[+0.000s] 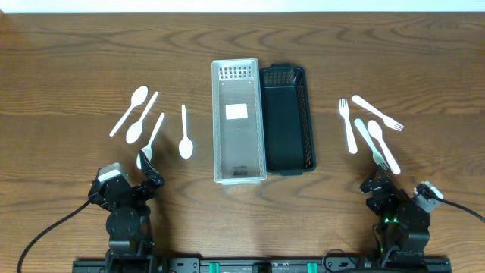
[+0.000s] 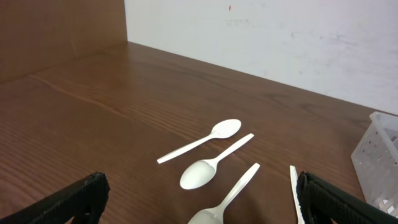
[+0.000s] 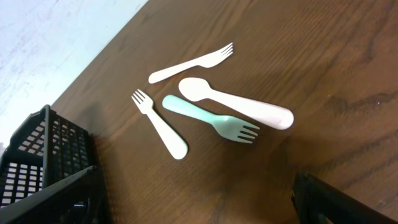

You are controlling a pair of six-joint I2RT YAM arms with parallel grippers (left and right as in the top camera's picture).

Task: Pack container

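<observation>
A white slotted container (image 1: pixel 239 171) and a dark container (image 1: pixel 288 163) stand side by side mid-table, both empty. Several white spoons (image 1: pixel 136 130) lie to their left; they also show in the left wrist view (image 2: pixel 200 174). To the right lie two white forks (image 1: pixel 349 127), a teal fork (image 1: pixel 368 136) and a pale spoon (image 1: pixel 384 148); the right wrist view shows the teal fork (image 3: pixel 208 117) and the spoon (image 3: pixel 239 106). My left gripper (image 1: pixel 148 171) (image 2: pixel 199 208) is open over the nearest spoon's bowl. My right gripper (image 1: pixel 377 182) (image 3: pixel 199 205) is open and empty, short of the forks.
The white container's corner (image 2: pixel 380 155) shows at the right of the left wrist view. The dark container's mesh wall (image 3: pixel 37 155) is at the left of the right wrist view. A white wall runs behind the table's far edge.
</observation>
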